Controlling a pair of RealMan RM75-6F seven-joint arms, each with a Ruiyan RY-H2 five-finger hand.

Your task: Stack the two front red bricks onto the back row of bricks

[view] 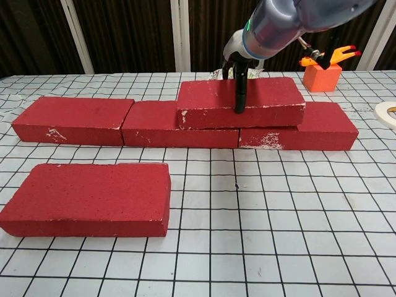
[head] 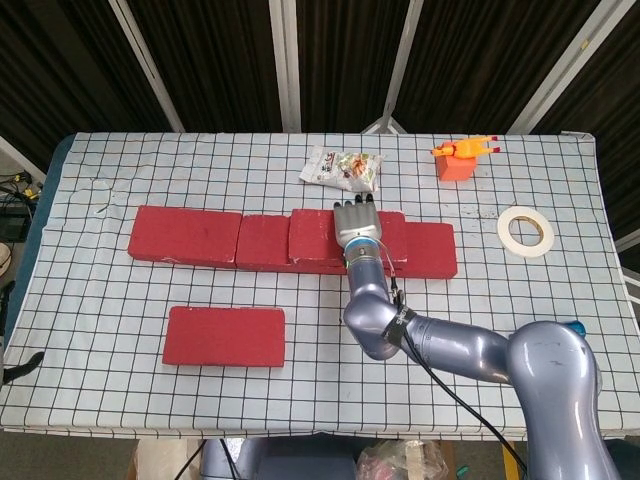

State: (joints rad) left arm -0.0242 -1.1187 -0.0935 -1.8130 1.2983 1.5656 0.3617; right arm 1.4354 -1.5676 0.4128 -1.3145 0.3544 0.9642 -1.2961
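Three red bricks form the back row: left (head: 185, 235) (view: 74, 117), middle (head: 262, 243) (view: 154, 127) and right (head: 430, 250) (view: 322, 127). A fourth red brick (head: 315, 235) (view: 272, 99) lies on top of the middle and right ones. My right hand (head: 357, 222) (view: 240, 74) grips this top brick, its dark thumb down the front face and its fingers over the back edge. One more red brick (head: 225, 336) (view: 86, 198) lies flat at the front left. Only a dark sliver of my left hand (head: 20, 368) shows at the left edge.
A snack packet (head: 343, 168) lies just behind the back row. An orange block with a toy on it (head: 457, 163) (view: 322, 74) stands at the back right. A roll of tape (head: 525, 231) (view: 387, 111) lies to the right of the row.
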